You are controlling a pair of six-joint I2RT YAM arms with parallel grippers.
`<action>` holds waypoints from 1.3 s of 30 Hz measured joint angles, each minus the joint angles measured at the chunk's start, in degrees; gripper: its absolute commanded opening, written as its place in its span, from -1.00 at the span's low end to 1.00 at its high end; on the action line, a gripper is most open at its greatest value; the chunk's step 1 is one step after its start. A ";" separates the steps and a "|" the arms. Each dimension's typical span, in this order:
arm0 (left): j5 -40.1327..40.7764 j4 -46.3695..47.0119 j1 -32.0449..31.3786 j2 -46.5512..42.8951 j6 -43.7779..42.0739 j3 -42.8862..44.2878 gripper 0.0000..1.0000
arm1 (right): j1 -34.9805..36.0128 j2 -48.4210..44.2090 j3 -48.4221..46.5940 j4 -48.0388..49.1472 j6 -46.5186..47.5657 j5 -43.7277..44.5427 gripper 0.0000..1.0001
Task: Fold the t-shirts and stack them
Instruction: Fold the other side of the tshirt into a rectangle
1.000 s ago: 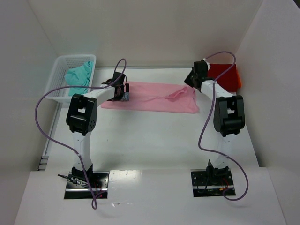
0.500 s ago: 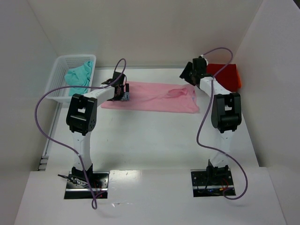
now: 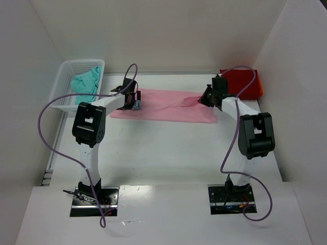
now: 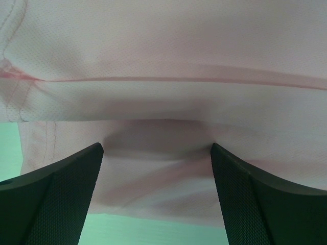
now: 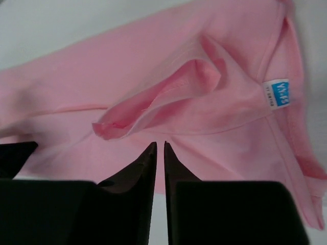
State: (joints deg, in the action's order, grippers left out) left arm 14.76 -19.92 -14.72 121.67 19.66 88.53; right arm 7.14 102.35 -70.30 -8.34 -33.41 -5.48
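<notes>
White-linked arms [image 3: 90, 155], black joint housings [image 3: 89, 125], looping purple cables [image 3: 40, 121], dark textured jaws

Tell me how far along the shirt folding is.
Done: the red t-shirt looks folded in the far right corner. In hand: the pink t-shirt is spread as a long strip, the left gripper open over its left end, the right gripper nearly closed at a raised fold on its right end. Left: finishing the pink one, folding the teal t-shirt bunched in the basket, and stacking.

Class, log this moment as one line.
left pincer: open over pink t-shirt | right pincer: nearly shut over it | teal t-shirt: in mesh basket
</notes>
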 measured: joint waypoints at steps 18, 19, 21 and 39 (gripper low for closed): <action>0.02 0.00 0.20 0.04 0.02 0.00 0.88 | 6.69 19.39 -15.63 -0.92 3.82 0.76 -0.64; 0.04 0.00 0.20 0.07 0.02 0.00 0.88 | 6.69 20.48 -17.42 -0.92 3.96 0.98 -0.62; 0.04 0.00 0.20 0.07 0.04 0.00 0.88 | 6.69 22.14 -20.33 -1.07 4.20 1.38 -0.62; -0.04 0.02 0.20 0.07 0.02 0.00 0.88 | 3.15 25.53 -26.49 -3.78 6.56 4.83 -0.26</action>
State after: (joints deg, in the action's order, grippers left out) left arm 14.72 -19.90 -14.52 121.73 19.68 88.53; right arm 10.28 127.87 -96.79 -12.12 -26.85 -0.64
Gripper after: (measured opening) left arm 0.939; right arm 0.297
